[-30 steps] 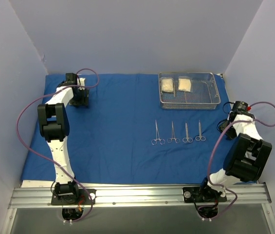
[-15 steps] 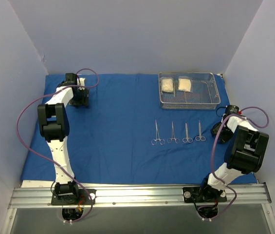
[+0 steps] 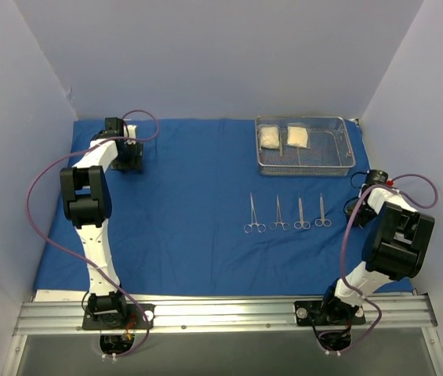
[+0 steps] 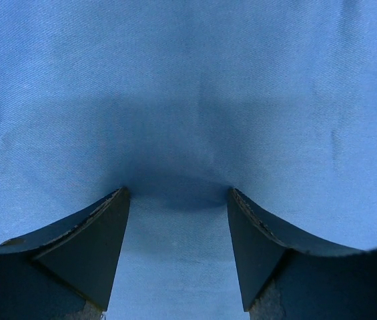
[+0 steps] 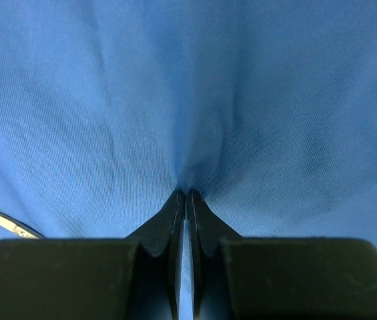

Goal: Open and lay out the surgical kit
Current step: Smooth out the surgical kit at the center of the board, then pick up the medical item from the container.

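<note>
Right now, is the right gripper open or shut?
Shut. The right gripper has its fingers pressed together, and the blue cloth puckers at their tips.

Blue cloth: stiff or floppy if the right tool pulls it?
Likely floppy: the blue cloth puckers into folds at the shut right tool. A pull would probably ripple it, not slide it flat. The mesh tray and clamps resting on it may shift too.

my table point(image 3: 42, 295) shows only as a pale strip at its near left corner, because the blue cloth wrap point(image 3: 190, 204) lies spread flat over nearly all of it.
</note>
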